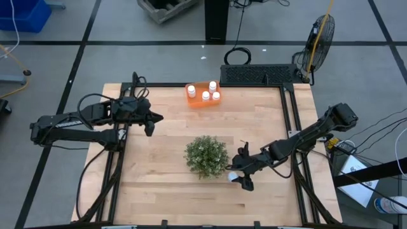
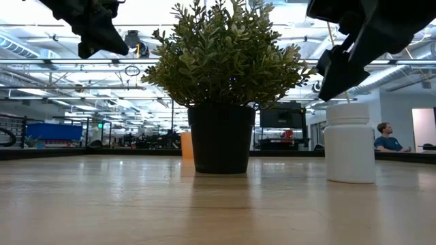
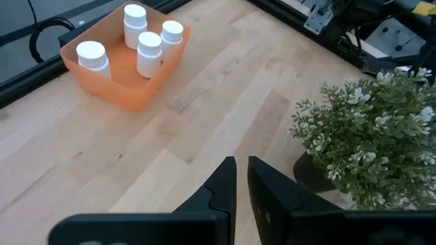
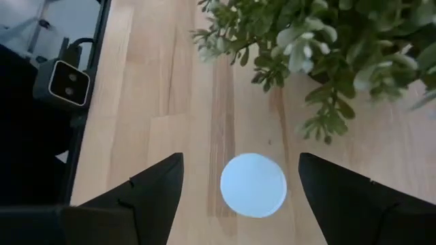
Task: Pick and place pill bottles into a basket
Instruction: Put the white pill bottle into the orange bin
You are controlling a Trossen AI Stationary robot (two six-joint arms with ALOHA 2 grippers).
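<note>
One white pill bottle (image 2: 349, 143) stands upright on its base on the wooden table (image 1: 165, 172), just right of the potted plant (image 1: 206, 156). My right gripper (image 4: 240, 163) hovers open above it, one finger on either side of its white cap (image 4: 253, 185), clear of both. The orange basket (image 1: 202, 97) sits at the table's far edge with several white bottles (image 3: 148, 53) standing in it. My left gripper (image 1: 152, 121) hangs shut and empty above the table's left part, pointing toward the bare wood between the basket and the plant.
The bushy plant in its black pot (image 2: 221, 146) stands at mid-table, close beside the lone bottle. Black frame rails (image 1: 294, 127) run along the table's left and right sides. Bare wood lies between the plant and the basket. A person (image 2: 388, 138) sits far behind the table.
</note>
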